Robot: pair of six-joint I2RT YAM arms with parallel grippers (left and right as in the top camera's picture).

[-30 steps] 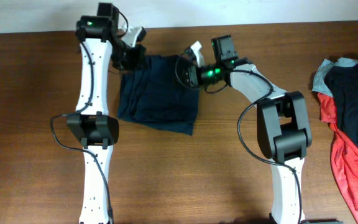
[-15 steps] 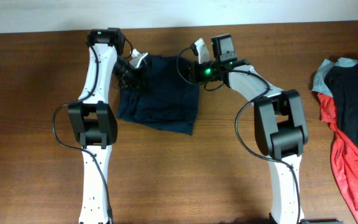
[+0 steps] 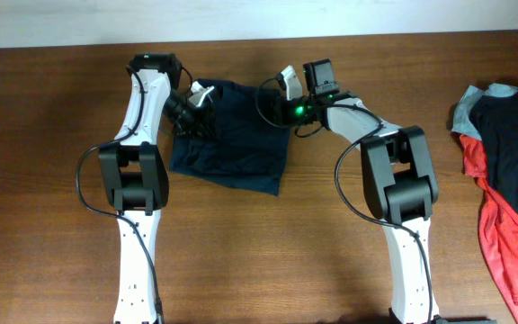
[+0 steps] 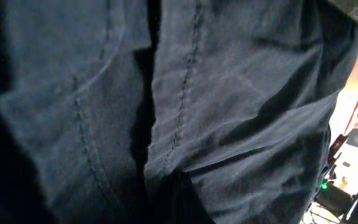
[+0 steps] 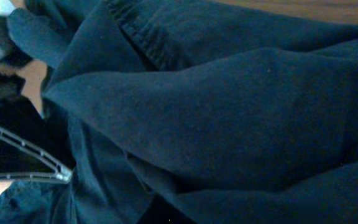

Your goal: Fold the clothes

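Brown wooden table (image 3: 61, 135), pale wall (image 3: 331, 18) behind; garment heap (image 3: 506, 171) at right edge. Navy shorts (image 3: 232, 135) far-centre, top right corner near right gripper, left gripper (image 3: 198, 94) over middle of cloth (jaws apart or together: cannot tell).

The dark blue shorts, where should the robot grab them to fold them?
Probably at the two far corners of the dark navy fabric shorts, one gripper each, coming down from above. They lie flat in a rough square, so those corners pinch easily, and the right gripper sits near its corner, the left gripper well in from its own.
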